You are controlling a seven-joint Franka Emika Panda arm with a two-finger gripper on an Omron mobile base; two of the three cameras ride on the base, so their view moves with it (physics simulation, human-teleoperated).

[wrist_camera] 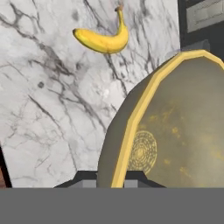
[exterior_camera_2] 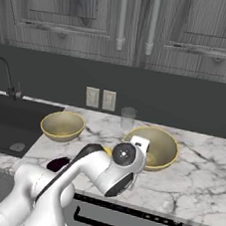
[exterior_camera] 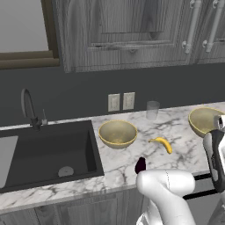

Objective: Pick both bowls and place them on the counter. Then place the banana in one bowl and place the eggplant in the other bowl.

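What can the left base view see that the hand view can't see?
The left base view adds the black sink, the faucet, the eggplant and the bowl beside the sink. The hand view adds a close look at the ring pattern inside the nearer bowl. Both show the banana, that nearer bowl and the marble counter.

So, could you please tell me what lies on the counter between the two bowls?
The banana lies between the left bowl and the right bowl, on bare marble counter, in the left base view.
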